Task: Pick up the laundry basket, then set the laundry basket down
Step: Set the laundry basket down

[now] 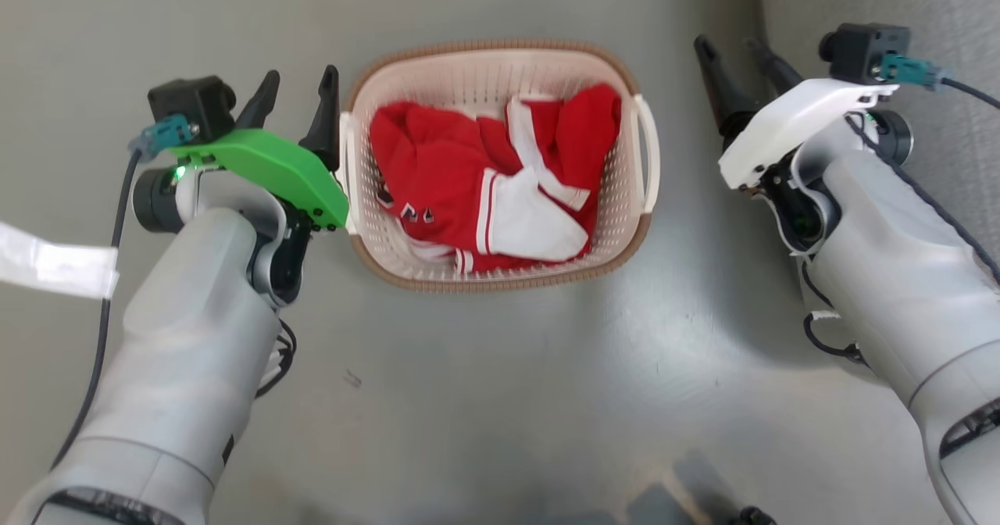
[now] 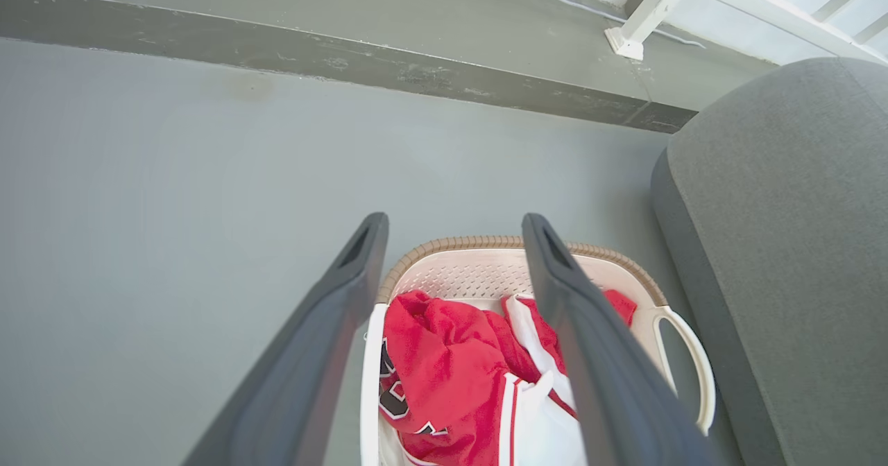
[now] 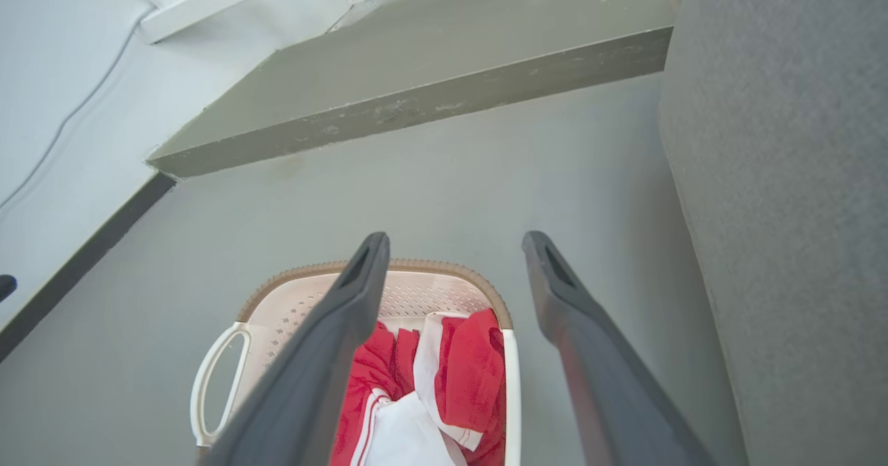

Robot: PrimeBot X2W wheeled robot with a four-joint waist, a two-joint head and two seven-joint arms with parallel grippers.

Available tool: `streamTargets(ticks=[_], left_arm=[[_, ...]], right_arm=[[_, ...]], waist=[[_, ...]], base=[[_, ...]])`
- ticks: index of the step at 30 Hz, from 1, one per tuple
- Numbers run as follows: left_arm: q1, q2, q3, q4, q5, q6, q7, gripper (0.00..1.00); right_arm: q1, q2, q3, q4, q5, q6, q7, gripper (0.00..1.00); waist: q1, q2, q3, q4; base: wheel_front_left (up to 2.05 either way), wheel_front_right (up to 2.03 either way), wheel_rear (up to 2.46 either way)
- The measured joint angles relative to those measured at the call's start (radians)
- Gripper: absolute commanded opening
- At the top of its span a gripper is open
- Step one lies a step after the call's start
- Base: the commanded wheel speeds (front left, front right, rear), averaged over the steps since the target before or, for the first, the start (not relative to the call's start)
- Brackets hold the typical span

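Laundry basket point(image 1: 469, 76) on grey floor point(image 1: 500, 369), red-white jersey point(image 1: 437, 166) inside. Left gripper point(image 1: 301, 80) fingers spread, just beside basket's left side. Right gripper point(image 1: 728, 44) fingers spread, apart from right handle point(image 1: 653, 150).

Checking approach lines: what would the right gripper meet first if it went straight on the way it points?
Likely bare floor, not the laundry basket: the right gripper, open, points past the basket's right handle, apart from it. Depth is unclear.
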Motion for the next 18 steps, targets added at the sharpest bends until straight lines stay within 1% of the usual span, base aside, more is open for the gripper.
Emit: streamTargets(ticks=[5,7,8,18], left_arm=[[0.054,0.002,0.053,-0.075,0.04,-0.002,0.0,1.0],[0.081,0.002,0.068,-0.101,0.055,-0.003,0.0,1.0],[0.116,0.003,0.091,-0.125,0.063,-0.003,0.0,1.0],[0.268,0.027,0.204,-0.26,0.152,-0.003,0.0,1.0]], right_arm=[[0.043,-0.017,-0.056,-0.076,-0.026,0.0,0.0,1.0],[0.071,-0.021,-0.075,-0.096,-0.043,0.0,0.0,1.0],[0.104,-0.024,-0.093,-0.115,-0.052,0.0,0.0,1.0],[0.244,-0.019,-0.185,-0.252,-0.117,-0.004,-0.002,1.0]], waist=[[0.0,0.0,-0.064,-0.001],[0.0,0.0,-0.09,0.0],[0.0,0.0,-0.115,0.0],[0.0,0.0,-0.243,-0.003]], base=[[0.0,0.0,0.0],[0.0,0.0,0.0],[0.0,0.0,0.0],[0.0,0.0,0.0]])
